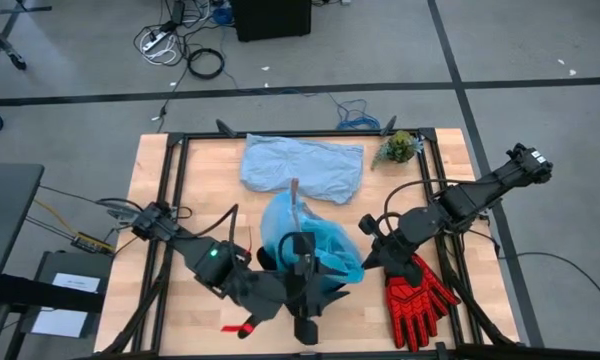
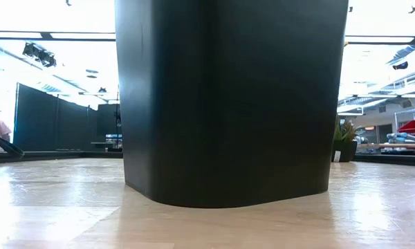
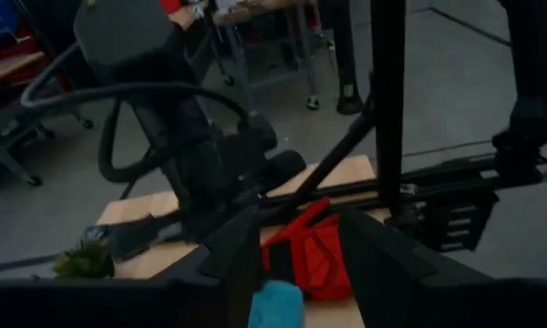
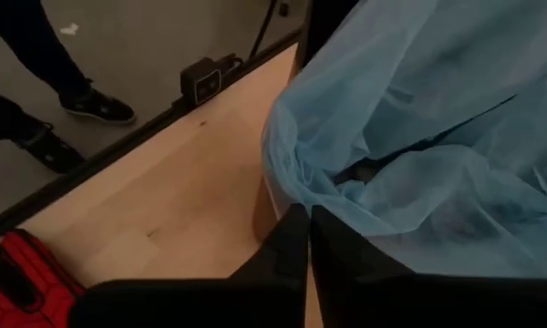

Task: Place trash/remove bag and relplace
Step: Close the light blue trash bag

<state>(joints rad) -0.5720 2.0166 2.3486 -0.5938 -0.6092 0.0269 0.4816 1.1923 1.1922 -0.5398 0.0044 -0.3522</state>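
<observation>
Overhead view straight down, low view hard against bin (image 2: 228, 104), wrists close-up

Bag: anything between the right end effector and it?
Nothing visible. In the right wrist view the right end effector, fingers shut, sits right at the edge of the bag with no object between them; whether it pinches the film can't be told. The red glove lies on the table beside that arm, off to the side.

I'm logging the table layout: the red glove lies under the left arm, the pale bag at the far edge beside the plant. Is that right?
Not quite. The red glove lies under the right arm, by the right claw, as the high view shows. The rest holds: the pale bag lies at the far edge beside the plant.
</observation>
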